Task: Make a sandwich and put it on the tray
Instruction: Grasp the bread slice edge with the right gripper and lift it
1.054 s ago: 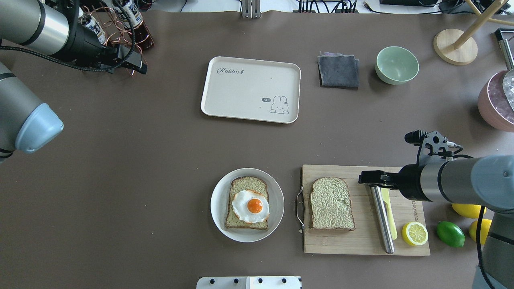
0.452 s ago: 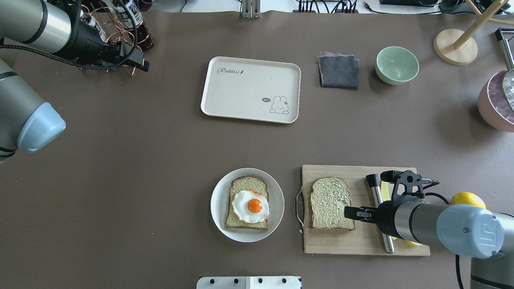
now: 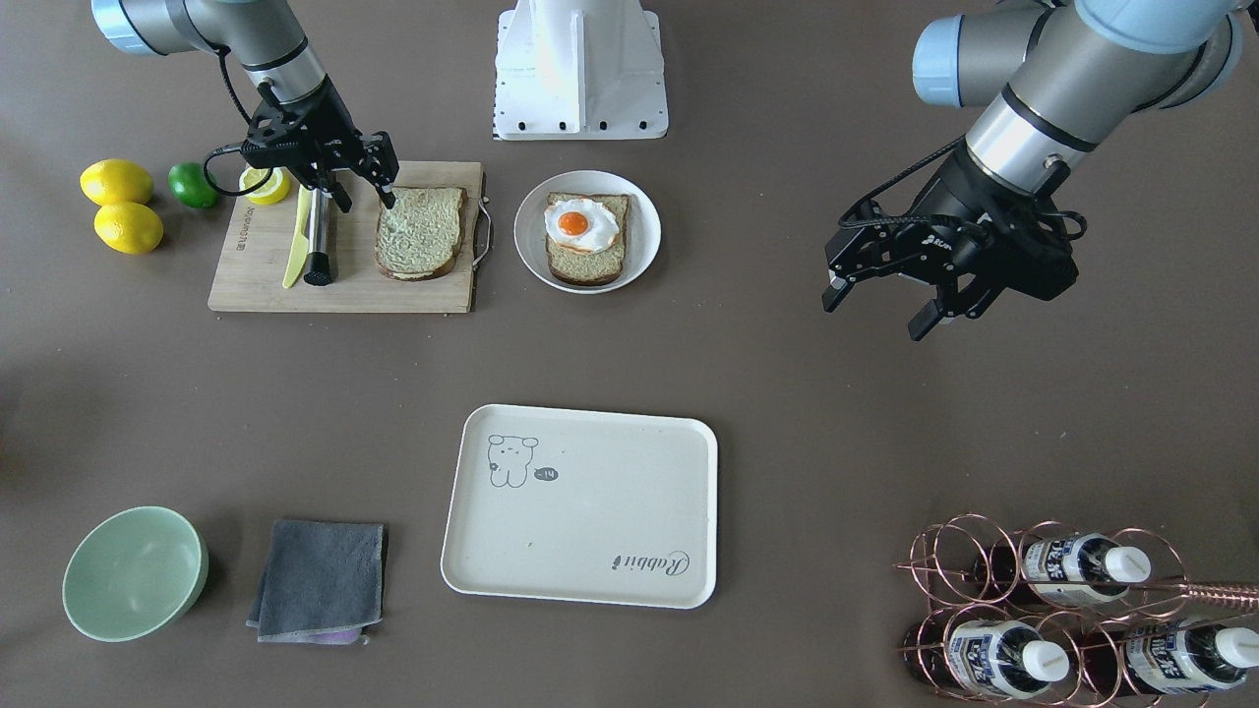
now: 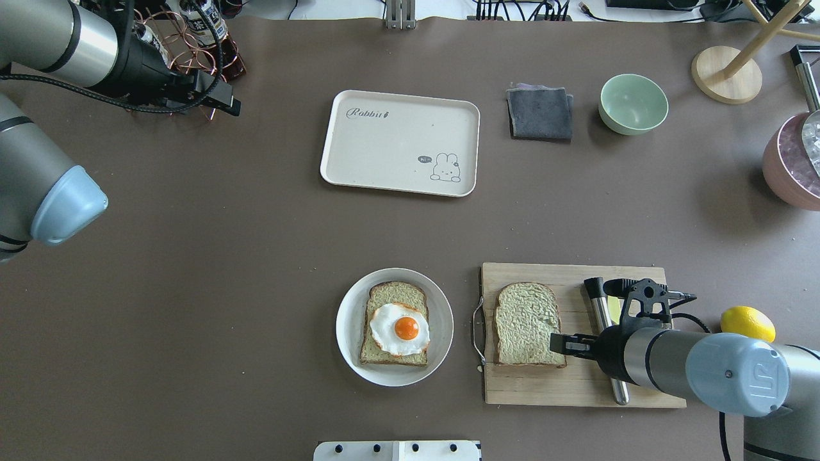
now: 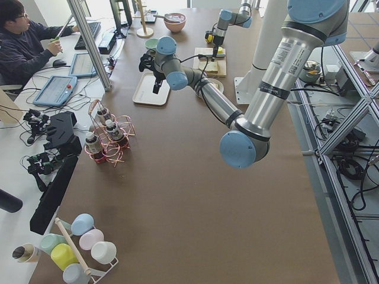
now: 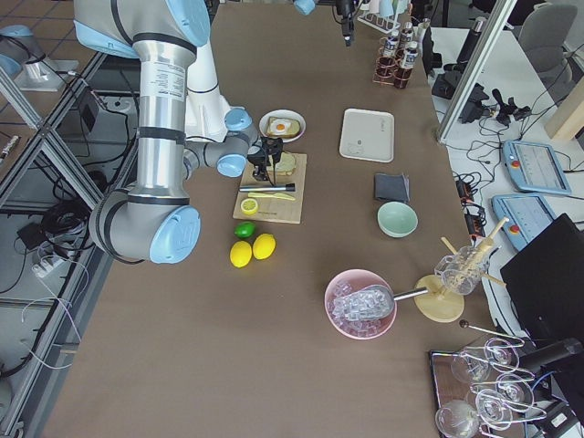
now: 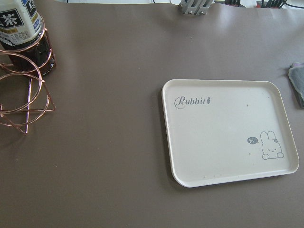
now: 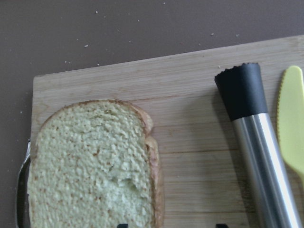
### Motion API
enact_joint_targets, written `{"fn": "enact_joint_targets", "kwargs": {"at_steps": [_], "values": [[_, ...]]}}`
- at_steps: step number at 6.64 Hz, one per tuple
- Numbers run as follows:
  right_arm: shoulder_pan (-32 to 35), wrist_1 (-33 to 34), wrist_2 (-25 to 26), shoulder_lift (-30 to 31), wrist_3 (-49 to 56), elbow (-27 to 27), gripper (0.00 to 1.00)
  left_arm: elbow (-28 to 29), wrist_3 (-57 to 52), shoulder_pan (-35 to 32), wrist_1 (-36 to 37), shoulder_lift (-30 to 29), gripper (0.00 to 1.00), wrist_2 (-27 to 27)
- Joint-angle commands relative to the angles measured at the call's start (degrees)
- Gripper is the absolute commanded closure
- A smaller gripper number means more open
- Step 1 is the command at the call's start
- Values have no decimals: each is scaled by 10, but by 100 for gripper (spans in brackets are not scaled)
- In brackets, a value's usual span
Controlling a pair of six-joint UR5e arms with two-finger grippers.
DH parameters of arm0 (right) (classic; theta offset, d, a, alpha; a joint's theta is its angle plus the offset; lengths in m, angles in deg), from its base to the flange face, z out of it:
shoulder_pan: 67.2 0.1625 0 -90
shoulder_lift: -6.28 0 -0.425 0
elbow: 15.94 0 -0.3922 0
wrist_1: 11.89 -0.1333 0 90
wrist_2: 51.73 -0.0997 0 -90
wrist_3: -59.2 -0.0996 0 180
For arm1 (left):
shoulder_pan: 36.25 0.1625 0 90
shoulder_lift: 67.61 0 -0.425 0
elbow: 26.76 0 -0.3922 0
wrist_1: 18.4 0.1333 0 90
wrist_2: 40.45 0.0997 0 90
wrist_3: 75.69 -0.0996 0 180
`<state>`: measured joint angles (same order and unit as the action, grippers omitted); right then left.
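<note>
One bread slice (image 4: 528, 323) lies on the wooden cutting board (image 4: 576, 384); it also shows in the right wrist view (image 8: 90, 166). A second slice with the fried egg (image 4: 398, 328) on it sits on the round white plate (image 4: 346, 326). The cream tray (image 4: 400, 142) lies bare at the far middle, also in the left wrist view (image 7: 228, 130). My right gripper (image 4: 562, 344) is open and empty, low over the board at the first slice's near right corner, its jaws straddling the slice's edge (image 3: 367, 195). My left gripper (image 3: 875, 307) is open and empty, high, left of the tray.
A steel tool with a black end (image 4: 596, 299), a yellow knife (image 3: 295, 246) and a lemon half (image 3: 264, 185) lie on the board by my right gripper. Lemons (image 3: 116, 182) and a lime (image 3: 192, 185) lie beside it. A green bowl (image 4: 633, 104), grey cloth (image 4: 540, 113) and bottle rack (image 3: 1043, 610) stand far back.
My right gripper has swung from the board's far right part toward the robot and left, to the bread slice's near right corner. The left arm has shifted only slightly.
</note>
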<state>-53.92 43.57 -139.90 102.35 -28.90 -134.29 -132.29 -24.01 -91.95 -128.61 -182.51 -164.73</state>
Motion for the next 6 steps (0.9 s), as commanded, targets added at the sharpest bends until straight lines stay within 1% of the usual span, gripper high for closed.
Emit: {"fn": "enact_joint_targets", "kwargs": {"at_steps": [1,2,3,4,5,6], "values": [[-17,-1,16,-3,-12,0,32,1,0,1,0,-1,0,0],[-22,-1,17,-3,-14,1,32,0,0,1,0,-1,0,0],[-33,-1,30,-3,-22,1,32,-1,0,1,0,-1,0,0],[-37,-1,33,-3,-23,1,34,-1,0,1,0,-2,0,0],[-40,-1,33,-3,-35,1,50,-1,0,1,0,-2,0,0],[-42,-1,37,-3,-37,1,97,-4,0,1,0,-2,0,0]]}}
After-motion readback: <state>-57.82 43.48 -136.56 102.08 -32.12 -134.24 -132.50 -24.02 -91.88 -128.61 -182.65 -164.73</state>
